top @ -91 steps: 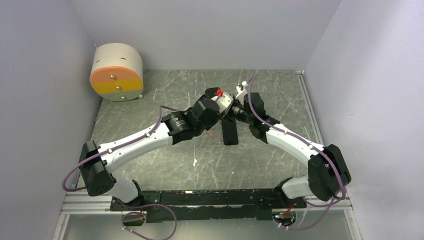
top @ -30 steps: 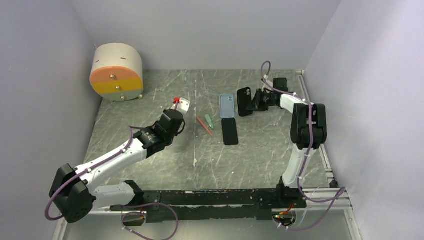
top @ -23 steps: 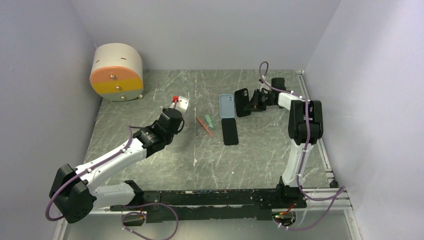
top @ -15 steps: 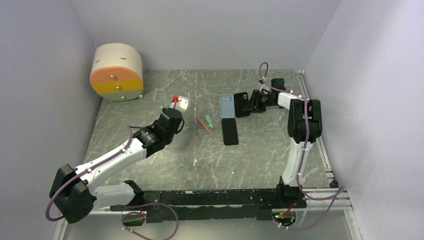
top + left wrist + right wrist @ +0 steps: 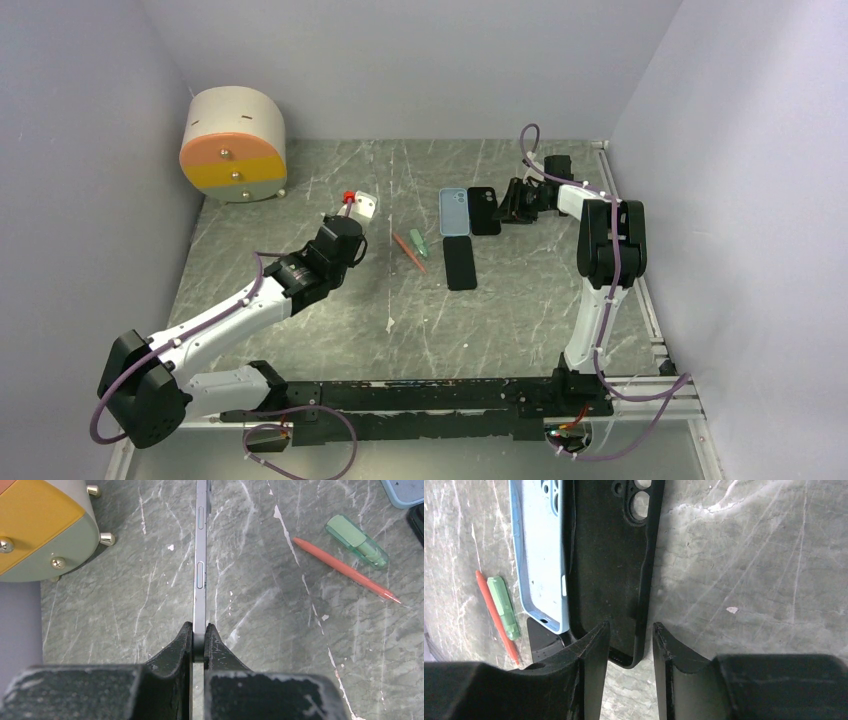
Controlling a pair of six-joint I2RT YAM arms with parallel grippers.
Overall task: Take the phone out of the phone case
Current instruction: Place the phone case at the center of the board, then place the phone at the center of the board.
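Top view first. The left gripper [image 5: 352, 218] is up over the table [image 5: 520, 300], clamped on the phone [image 5: 366, 206]. From here the phone is just a small pale shape poking out toward the back wall, so its axis is hard to read. The black case [image 5: 484, 211] lies flat with its long side running front to back, snug beside a blue case [image 5: 454, 212]. The right gripper [image 5: 506, 205] sits at its right edge. A black slab [image 5: 460, 264] is in front of them, with a green marker [image 5: 417, 242] and a red pencil [image 5: 408, 250] to the left. A round drum box [image 5: 233, 145] is in the back left corner.

The left wrist cam sorts out the phone. It's held edge-on, a thin grey strip running straight away from the pinched fingers, side buttons facing the lens.

The right wrist cam shows what the top view can't. The fingers stand apart around the black case's near right corner, not squeezing it. The case is empty, with its camera cutouts at the far end.
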